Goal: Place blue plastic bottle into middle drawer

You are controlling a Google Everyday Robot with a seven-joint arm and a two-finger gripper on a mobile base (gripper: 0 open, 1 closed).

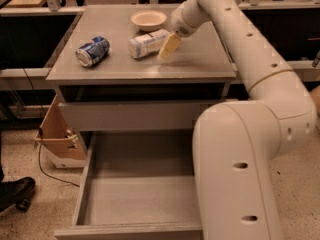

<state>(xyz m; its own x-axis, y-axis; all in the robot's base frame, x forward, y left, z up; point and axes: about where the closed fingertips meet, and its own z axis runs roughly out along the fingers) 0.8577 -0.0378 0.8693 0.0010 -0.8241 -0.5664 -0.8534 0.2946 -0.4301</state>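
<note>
The blue plastic bottle (147,43) lies on its side on the grey cabinet top (200,59), with a blue-and-white label. My gripper (168,47) hangs just above the top, right beside the bottle's right end, its cream fingers pointing down-left. The middle drawer (137,196) is pulled open below, a wide grey tray with nothing in it; my arm covers its right part. The grey flat-fronted drawer (132,115) above it is closed.
A dented blue can (92,51) lies on the left of the cabinet top. A cream bowl (148,19) stands at the back. A cardboard box (57,139) sits on the floor to the left. A dark shoe (15,191) is at the lower left.
</note>
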